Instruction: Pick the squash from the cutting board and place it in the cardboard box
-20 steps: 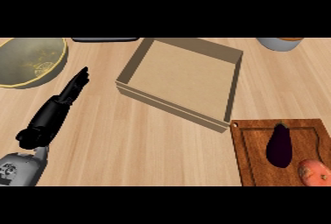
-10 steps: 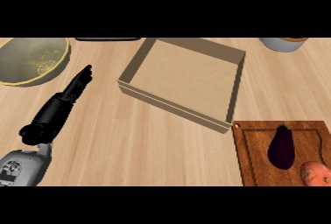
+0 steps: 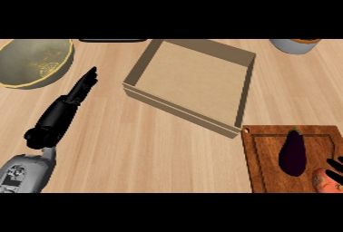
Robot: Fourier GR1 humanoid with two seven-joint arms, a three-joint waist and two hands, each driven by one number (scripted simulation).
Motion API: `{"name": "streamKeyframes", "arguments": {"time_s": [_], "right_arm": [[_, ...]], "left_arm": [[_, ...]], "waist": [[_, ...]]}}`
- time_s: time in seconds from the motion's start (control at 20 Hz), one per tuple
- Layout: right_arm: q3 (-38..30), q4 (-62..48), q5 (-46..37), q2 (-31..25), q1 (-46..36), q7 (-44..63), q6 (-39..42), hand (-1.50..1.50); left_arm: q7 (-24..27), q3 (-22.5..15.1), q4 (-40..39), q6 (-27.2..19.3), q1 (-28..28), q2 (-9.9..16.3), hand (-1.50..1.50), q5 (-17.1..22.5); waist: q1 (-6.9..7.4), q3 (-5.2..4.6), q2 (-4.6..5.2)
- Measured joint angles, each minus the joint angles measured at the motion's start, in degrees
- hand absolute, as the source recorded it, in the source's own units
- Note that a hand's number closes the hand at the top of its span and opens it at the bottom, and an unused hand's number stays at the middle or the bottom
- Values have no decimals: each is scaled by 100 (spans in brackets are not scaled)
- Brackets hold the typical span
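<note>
Just past the right hand's (image 3: 337,161) fingertips, which have only now crept in at the lower right edge, lies the squash (image 3: 327,181) on the board (image 3: 264,154), beside a dark eggplant (image 3: 293,152). Those fingers are spread. The left hand (image 3: 67,106) has stayed put, fingers straight, pointing between the bowl (image 3: 33,61) and the box. A grasp looks imminent; the box (image 3: 194,84) waits beyond.
</note>
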State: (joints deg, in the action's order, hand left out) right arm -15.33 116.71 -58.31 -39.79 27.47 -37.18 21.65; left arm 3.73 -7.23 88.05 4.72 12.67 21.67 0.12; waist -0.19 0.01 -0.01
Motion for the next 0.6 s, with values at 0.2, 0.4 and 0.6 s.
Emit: {"name": "streamKeyframes", "arguments": {"time_s": [0.2, 0.4, 0.6], "right_arm": [[12, -103, -328, 172, -161, -58, 58, -150], [151, -397, -569, 343, -422, -163, 37, -150], [157, -687, -781, 468, -469, -393, -90, -150]], "left_arm": [[63, 135, 63, 115, -122, -44, 0, -72], [128, 205, 4, 169, -119, -152, 0, -207], [169, 366, -162, 330, 9, -199, 0, -243]], "waist": [[1, -2, -2], [4, -3, 0], [-5, -1, 1]]}}
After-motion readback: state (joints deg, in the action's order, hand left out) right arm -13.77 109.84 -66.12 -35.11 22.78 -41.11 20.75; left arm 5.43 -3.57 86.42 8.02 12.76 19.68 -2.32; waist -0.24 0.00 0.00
